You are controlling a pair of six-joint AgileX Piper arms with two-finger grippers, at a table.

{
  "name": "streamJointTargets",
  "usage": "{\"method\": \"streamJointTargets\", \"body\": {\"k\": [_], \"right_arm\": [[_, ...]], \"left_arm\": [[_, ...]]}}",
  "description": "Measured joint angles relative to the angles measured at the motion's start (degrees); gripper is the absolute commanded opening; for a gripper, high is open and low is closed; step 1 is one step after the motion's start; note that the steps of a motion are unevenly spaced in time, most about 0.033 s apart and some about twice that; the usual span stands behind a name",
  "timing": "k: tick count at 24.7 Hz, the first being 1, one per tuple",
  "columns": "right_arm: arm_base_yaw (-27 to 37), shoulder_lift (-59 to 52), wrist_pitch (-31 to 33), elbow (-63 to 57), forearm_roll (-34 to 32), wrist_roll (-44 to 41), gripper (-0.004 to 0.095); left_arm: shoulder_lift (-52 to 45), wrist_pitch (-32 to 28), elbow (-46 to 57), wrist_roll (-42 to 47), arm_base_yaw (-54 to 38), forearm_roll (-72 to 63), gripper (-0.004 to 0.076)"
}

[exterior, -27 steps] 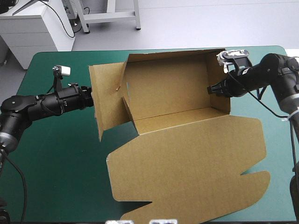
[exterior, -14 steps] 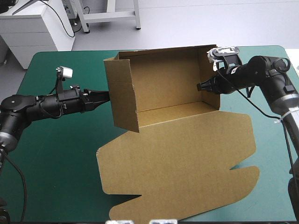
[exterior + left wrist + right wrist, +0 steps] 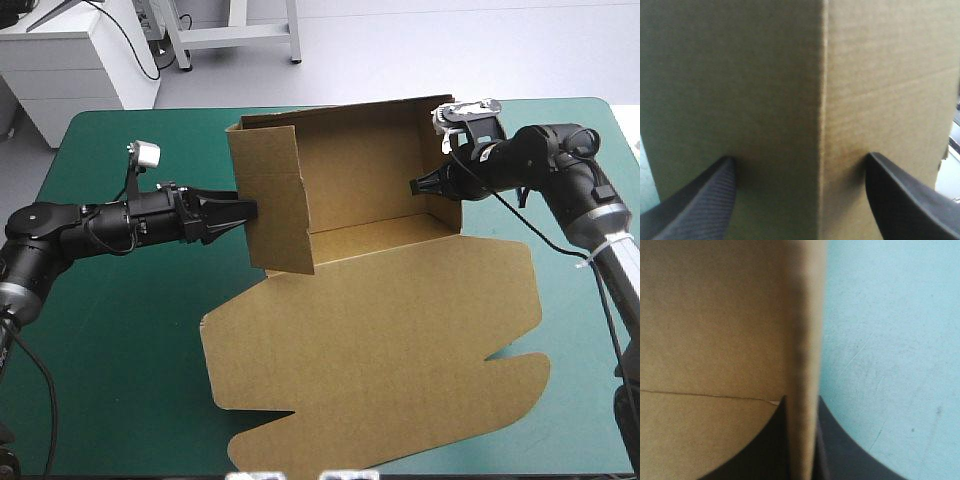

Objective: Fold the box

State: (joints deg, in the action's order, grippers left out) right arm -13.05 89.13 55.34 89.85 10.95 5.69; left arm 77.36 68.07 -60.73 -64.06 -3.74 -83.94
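The box sits mid-counter, on the teal-green counter. Nearest me, its lid panel lies flat toward the near edge. Compared with just before, this panel has slid toward the counter's left side, so the whole sheet has moved with the right arm.

Farther in, the left end wall now stands upright and square. Earlier it hung splayed outward, with an inner flap showing. The left jaws stand wide, and both black fingers straddle the vertical corner fold, one by the end wall, one over its folded flap. The left arm has advanced toward the box's middle to do this.

On the opposite side, the right jaws are clamped nearly closed on the right end wall, with its edge between them. They too have come inward.

Farthest off, the back wall stands upright between the two ends.

My judgement: the tray shape is formed and the end walls are held, not yet tucked. Releasing now risks the left wall springing open.
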Motion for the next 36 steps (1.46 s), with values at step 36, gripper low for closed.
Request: {"method": "streamJointTargets", "body": {"k": [36], "right_arm": [[-3.43, 4.95, -6.20, -0.11, -2.42, -7.10, -0.0012]], "left_arm": [[4.26, -38.93, -10.00, 61.73, 25.45, 62.65, 0.0361]]}}
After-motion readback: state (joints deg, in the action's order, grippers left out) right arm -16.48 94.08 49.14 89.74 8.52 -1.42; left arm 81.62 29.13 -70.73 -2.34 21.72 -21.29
